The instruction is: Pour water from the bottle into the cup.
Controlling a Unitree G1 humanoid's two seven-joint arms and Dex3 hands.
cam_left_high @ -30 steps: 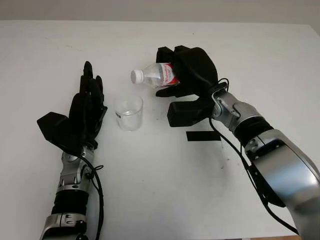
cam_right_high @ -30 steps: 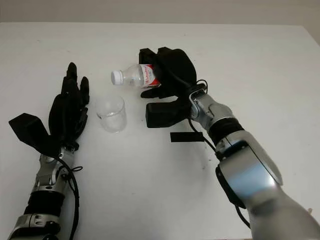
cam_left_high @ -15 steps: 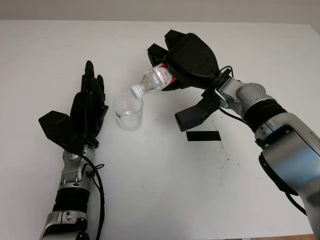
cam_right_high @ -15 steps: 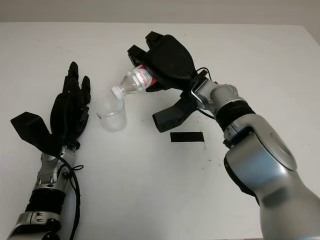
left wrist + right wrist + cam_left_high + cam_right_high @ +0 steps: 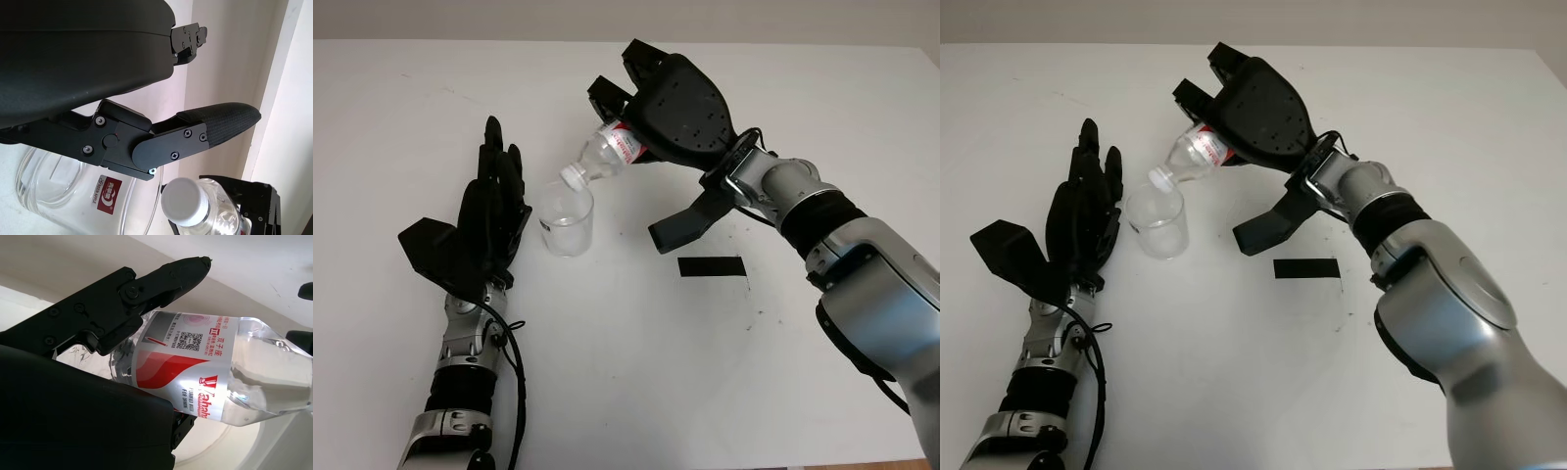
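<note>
Above the clear round cup (image 5: 566, 221), right hand (image 5: 671, 108) grips the tilted plastic bottle (image 5: 600, 160) — white-capped.

The bottle (image 5: 604, 159) is clear plastic with a red-and-white label and a white cap (cap on), tilted neck-down toward 8 o'clock, its cap just over the rim of the cup (image 5: 566, 221). The cup, clear with a small dark label, stands upright on the table.

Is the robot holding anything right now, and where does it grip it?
The right hand grips the bottle around its labelled body. The left hand holds nothing.
</note>
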